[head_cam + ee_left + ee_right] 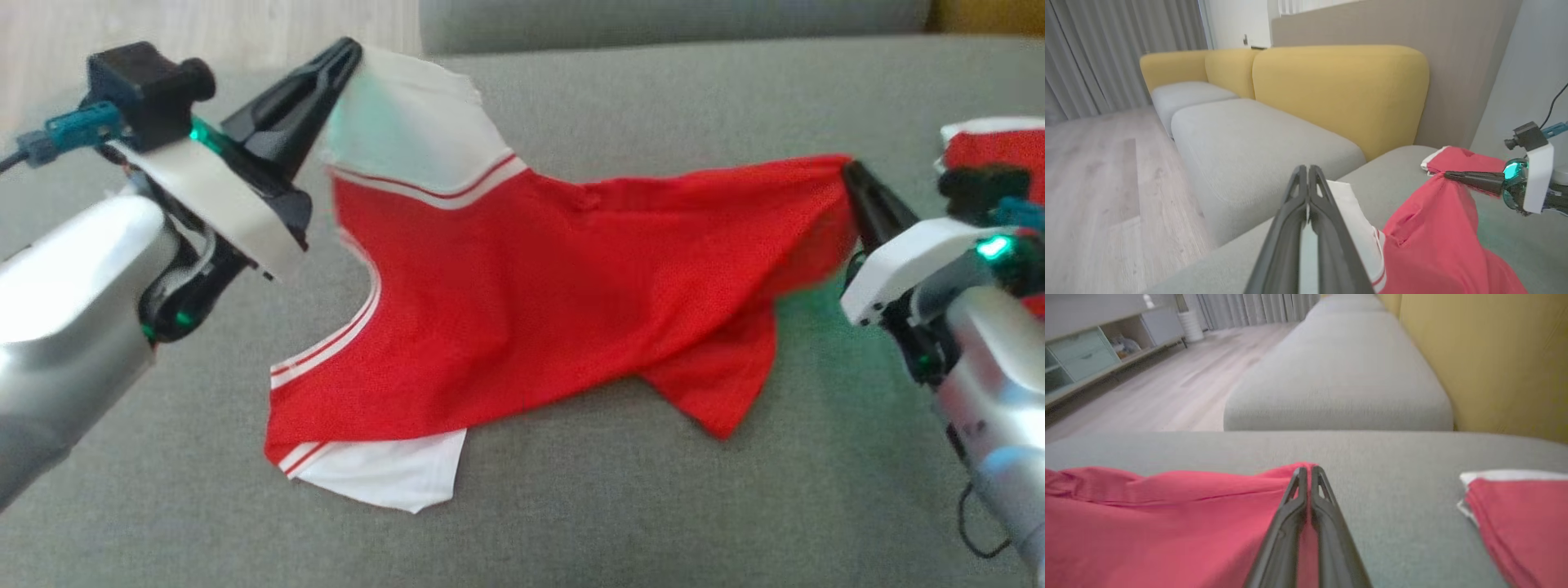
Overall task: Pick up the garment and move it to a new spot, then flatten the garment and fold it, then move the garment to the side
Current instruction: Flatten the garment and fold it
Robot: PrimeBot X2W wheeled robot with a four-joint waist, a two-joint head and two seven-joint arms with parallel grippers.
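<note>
The garment point(522, 302) is a red shirt with white sleeves and striped trim, spread across the grey cushion point(571, 523). My left gripper point(353, 51) is shut on its white sleeve at the far left and holds that corner raised. At the right, my right gripper point(849, 170) is shut on the red hem corner. In the left wrist view, the white sleeve point(1349, 212) lies against my closed fingers point(1306, 169), with my right gripper point(1447, 174) pinching red cloth beyond. My right wrist view has the fingers point(1306, 470) closed on the red fabric point(1159, 522).
A second red and white folded garment point(1000, 151) lies on the cushion at the far right, close behind my right wrist. Yellow backrests point(1339, 90) and more grey cushions point(1249, 143) stand beyond. Wooden floor point(1094, 179) lies off the cushion's left edge.
</note>
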